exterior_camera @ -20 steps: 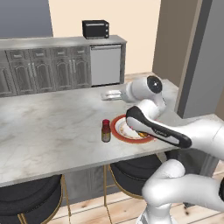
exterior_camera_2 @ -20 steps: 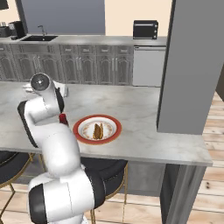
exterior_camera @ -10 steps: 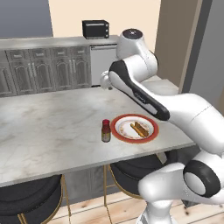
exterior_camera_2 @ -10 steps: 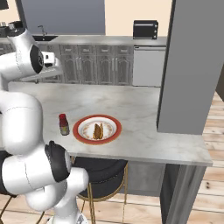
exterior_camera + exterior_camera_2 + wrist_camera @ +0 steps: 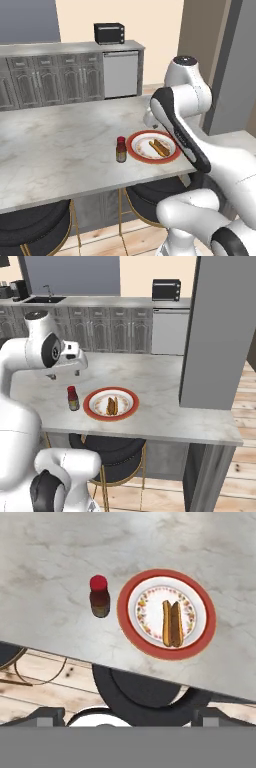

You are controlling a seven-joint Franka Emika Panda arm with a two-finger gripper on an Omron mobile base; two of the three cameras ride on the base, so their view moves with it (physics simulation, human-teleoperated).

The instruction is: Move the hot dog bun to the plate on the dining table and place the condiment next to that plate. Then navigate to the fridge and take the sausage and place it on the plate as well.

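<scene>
Empty white claw (image 5: 64, 375) spread wide, high above pale marbled dining table (image 5: 60, 150).
Below it: tan split hot dog bun (image 5: 172, 623) on red-rimmed round plate (image 5: 202, 639); dark red condiment bottle (image 5: 99, 596) just beside, apparently upright.

The condiment's (image 5: 100, 597) label is too small to read; the surface (image 5: 60, 145) hides most of the black stool (image 5: 145, 694).
</scene>
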